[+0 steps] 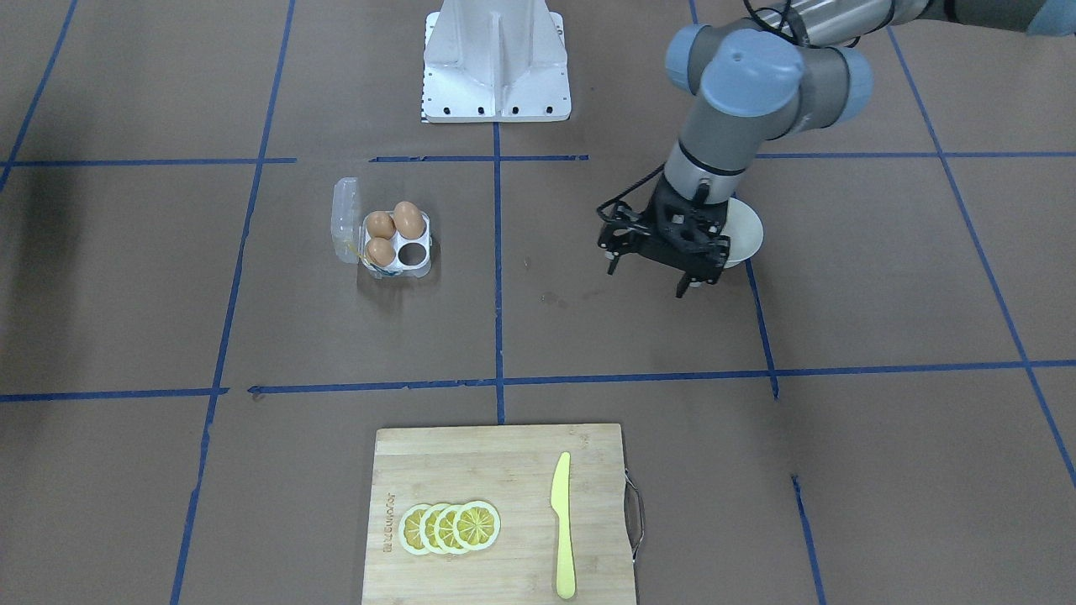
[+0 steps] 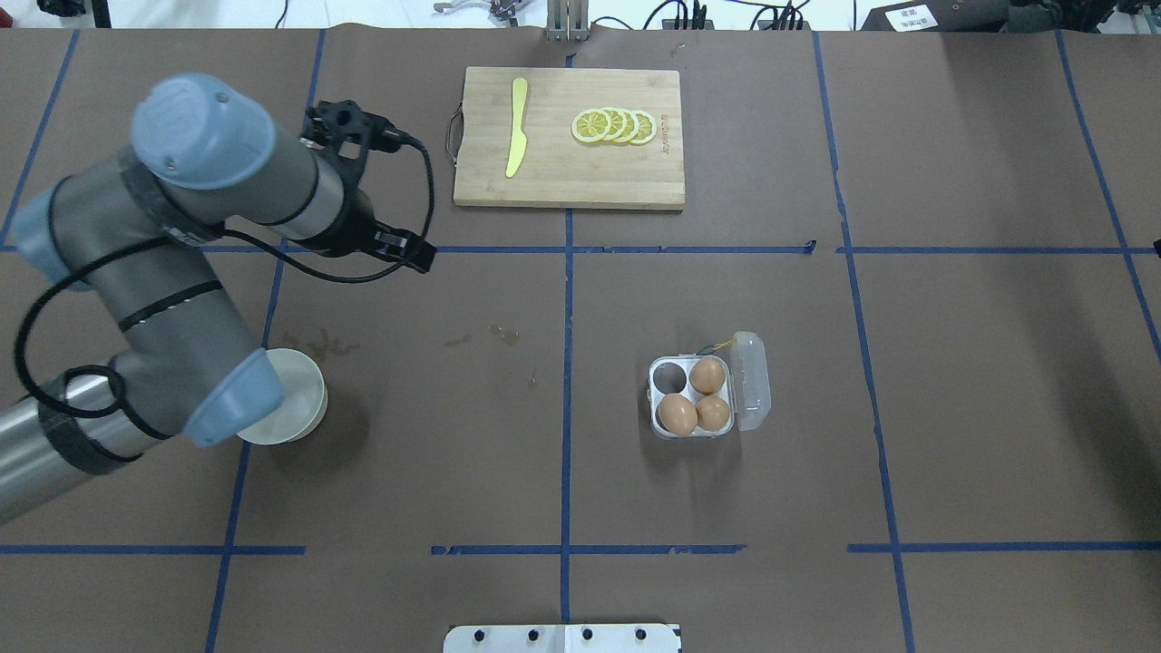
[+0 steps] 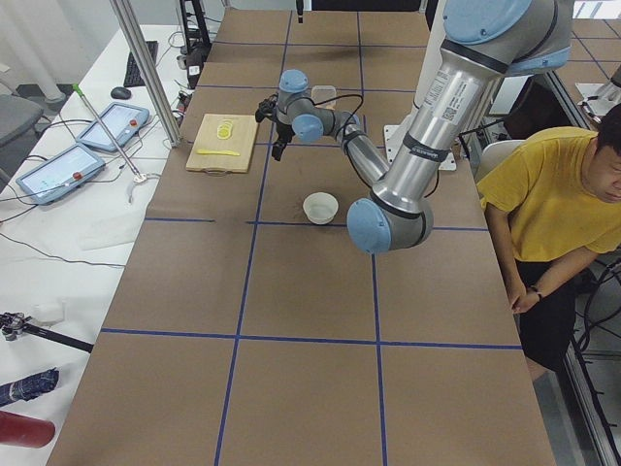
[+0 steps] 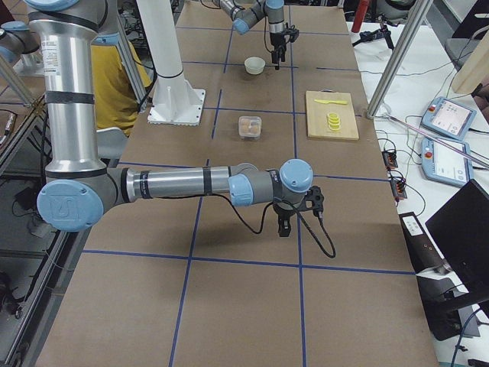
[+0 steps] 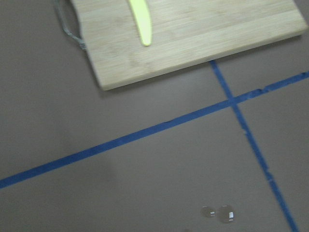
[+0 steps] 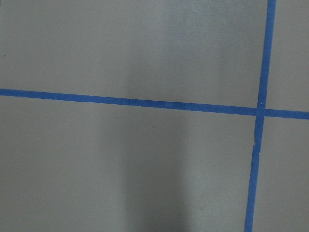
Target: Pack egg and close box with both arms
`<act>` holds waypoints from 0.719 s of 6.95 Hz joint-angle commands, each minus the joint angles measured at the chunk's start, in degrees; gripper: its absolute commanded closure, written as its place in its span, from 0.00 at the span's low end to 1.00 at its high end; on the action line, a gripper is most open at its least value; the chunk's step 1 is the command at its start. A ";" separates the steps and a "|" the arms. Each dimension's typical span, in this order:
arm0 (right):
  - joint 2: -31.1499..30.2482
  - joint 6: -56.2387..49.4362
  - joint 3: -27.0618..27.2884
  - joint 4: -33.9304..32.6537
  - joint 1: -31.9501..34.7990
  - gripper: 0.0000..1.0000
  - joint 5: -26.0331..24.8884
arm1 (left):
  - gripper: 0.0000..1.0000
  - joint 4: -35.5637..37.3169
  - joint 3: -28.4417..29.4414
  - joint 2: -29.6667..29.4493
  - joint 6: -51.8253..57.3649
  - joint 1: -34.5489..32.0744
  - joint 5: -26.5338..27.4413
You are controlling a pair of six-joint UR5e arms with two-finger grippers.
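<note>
The clear box (image 1: 420, 267) stands open on the table with its lid (image 1: 344, 220) folded out to the side; it also shows in the overhead view (image 2: 655, 424). Three orange-brown eggs sit in its cells (image 1: 408, 219) (image 1: 380, 224) (image 1: 382, 251), and one cell (image 1: 412, 252) is empty. My left gripper (image 1: 647, 281) is open and empty. It hangs above the table in front of the white bowl (image 1: 750, 235), far from the box. My right gripper (image 4: 284, 227) shows mainly in the exterior right view, low over bare table; I cannot tell whether it is open or shut.
A bamboo cutting board (image 1: 471, 470) with a yellow knife (image 1: 561, 525) and lemon slices (image 1: 450, 528) lies at the table's far side. The white fixed base (image 1: 496, 59) stands between the arms. A person in yellow (image 3: 558, 204) sits beside the table.
</note>
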 commanded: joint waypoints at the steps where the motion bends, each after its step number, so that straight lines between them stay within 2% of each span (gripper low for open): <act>1: -0.27 -0.16 -0.24 -0.08 1.47 0.00 -1.51 | 0.00 0.04 -1.44 11.23 16.90 -12.58 -5.68; 3: -0.09 -0.60 -0.32 -0.26 3.49 0.00 -1.86 | 0.00 0.65 1.88 18.88 40.62 -30.06 -13.76; 4: -0.01 -0.69 -0.59 -0.44 4.11 0.00 -2.04 | 0.00 0.30 5.56 21.35 46.47 -35.71 -15.54; 5: 0.17 -0.95 -0.24 -0.44 4.64 0.00 -4.83 | 0.00 0.65 7.95 22.42 53.23 -40.47 -15.47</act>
